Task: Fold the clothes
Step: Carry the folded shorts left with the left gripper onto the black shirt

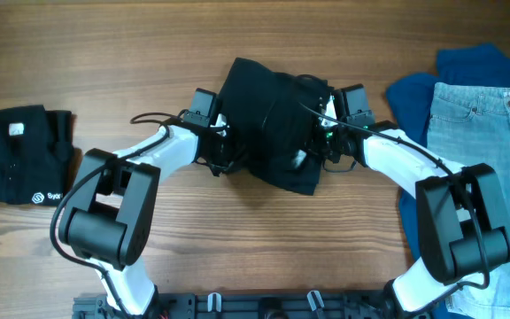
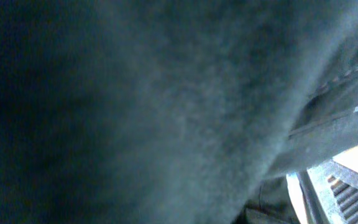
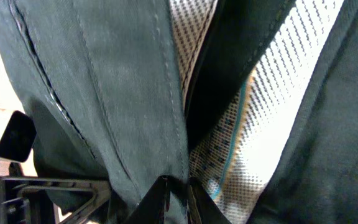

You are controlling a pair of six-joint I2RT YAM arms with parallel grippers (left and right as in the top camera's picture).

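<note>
At the middle of the wooden worktop [image 1: 149, 44], the large plain black shorts-like cloth piece [image 1: 268, 124] sits bunched between the two arms. The left arm bends in from the lower left, and the left end effector [image 1: 220, 140] is buried at the cloth's left edge. Dark fabric fills the left wrist view, so it cannot be told whether its fingers are apart or together. The right arm mirrors it from the lower right. The right end effector [image 3: 178, 188] is clamped on a stitched seam of the cloth, beside pale mesh lining [image 3: 253, 143]. Bare wood lies above and below the bundle. A black folded garment with a white logo [image 1: 20, 155] lies well apart at the left edge. Light-blue jeans [image 1: 485, 133] lie over a blue garment [image 1: 467, 71] at the right edge, beside the right arm's elbow.
</note>
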